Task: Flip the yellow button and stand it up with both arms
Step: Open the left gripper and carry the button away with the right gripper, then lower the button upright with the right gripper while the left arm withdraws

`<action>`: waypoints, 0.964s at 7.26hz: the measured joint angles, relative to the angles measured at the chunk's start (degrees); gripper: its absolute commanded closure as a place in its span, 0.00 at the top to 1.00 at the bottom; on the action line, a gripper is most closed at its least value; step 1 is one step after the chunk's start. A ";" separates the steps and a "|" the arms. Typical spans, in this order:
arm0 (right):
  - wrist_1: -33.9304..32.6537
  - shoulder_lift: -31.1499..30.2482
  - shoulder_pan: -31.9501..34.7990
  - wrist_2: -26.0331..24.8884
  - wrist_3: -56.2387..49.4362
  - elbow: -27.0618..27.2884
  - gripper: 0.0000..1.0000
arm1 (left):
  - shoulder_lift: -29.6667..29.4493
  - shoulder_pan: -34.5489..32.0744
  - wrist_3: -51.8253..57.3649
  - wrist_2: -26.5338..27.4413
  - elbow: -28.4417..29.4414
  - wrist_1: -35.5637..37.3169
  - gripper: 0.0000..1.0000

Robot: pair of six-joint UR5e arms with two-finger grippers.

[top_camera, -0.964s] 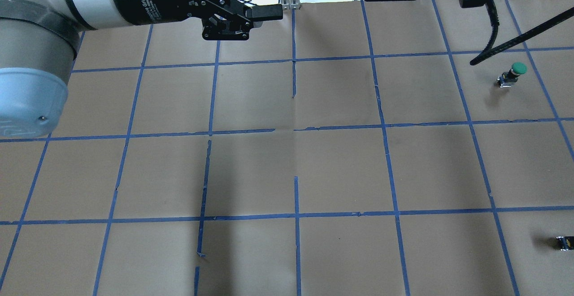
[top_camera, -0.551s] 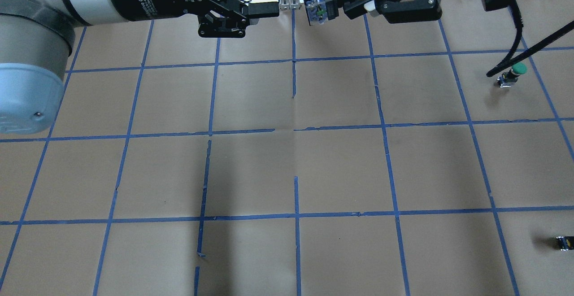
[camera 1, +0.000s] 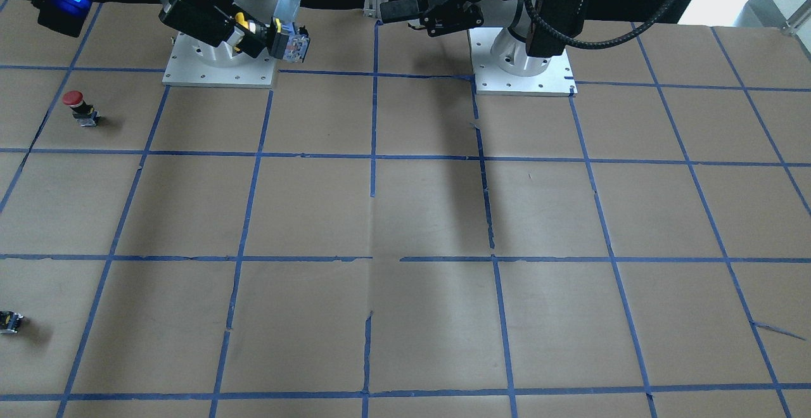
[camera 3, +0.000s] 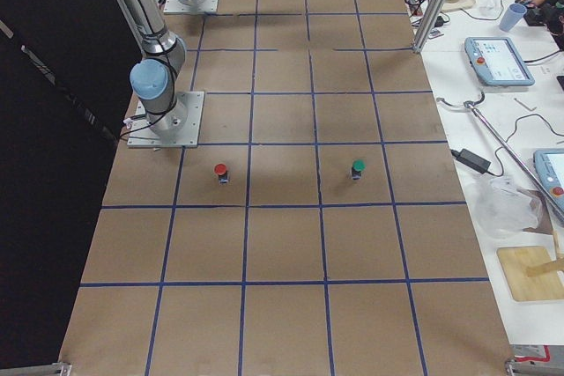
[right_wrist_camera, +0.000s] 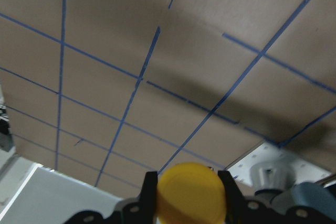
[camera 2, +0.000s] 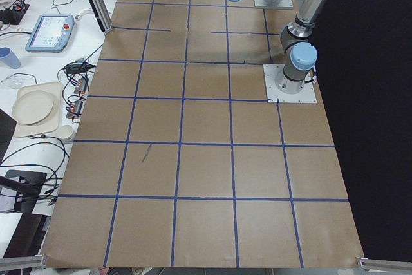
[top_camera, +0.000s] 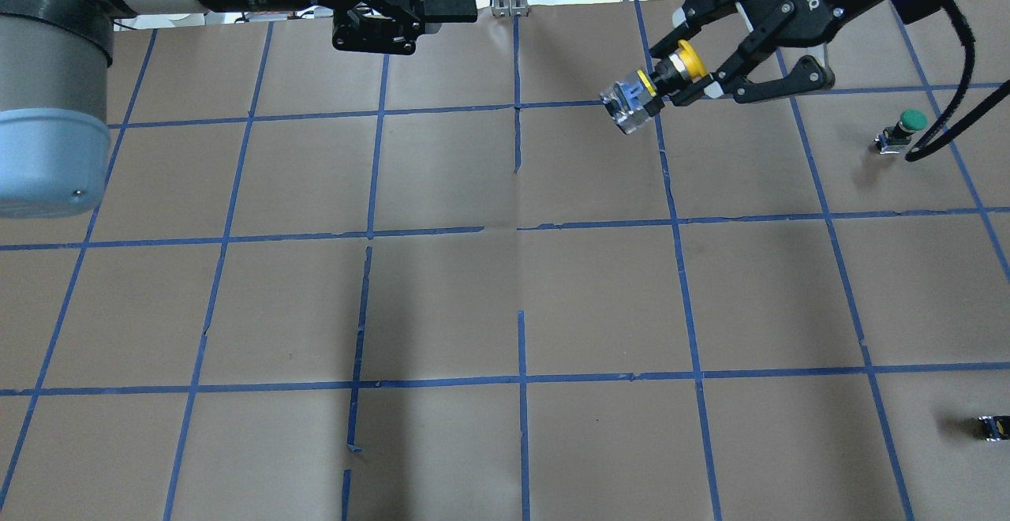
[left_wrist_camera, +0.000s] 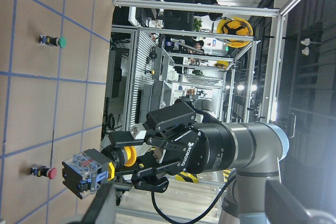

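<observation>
The yellow button hangs in the air, tilted, with its grey-blue body pointing down-left and its yellow cap toward the gripper palm. My right gripper is shut on its neck just below the cap. The button also shows in the front view, in the left wrist view, and as a yellow cap between the fingers in the right wrist view. My left gripper hovers to the left of the button, apart from it. The left wrist view shows its fingers spread wide and empty.
A green-capped button stands at the far right. A red-capped button stands near my right base plate. Only its black-and-yellow body shows at the right edge of the top view. Brown paper with blue tape grid covers the table.
My right gripper came down from the top edge toward the lower right with the yellow button in it, and the button turned. My left gripper shifted slightly.
</observation>
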 measured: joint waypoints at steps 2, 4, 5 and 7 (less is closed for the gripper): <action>0.10 0.13 -0.94 -12.16 -20.48 1.11 0.19 | -0.23 -0.18 0.08 10.58 0.46 3.35 1.00; -1.16 0.11 -4.93 -19.66 -42.80 4.43 0.13 | -0.47 -1.70 0.33 23.86 1.79 3.52 1.00; -3.27 0.04 -8.02 -23.05 -55.29 6.84 0.13 | -0.73 -3.90 0.41 32.04 2.11 3.30 1.00; -10.91 -0.07 -12.67 -29.15 -77.19 12.13 0.09 | -0.77 -7.51 4.63 47.46 2.92 -0.13 1.00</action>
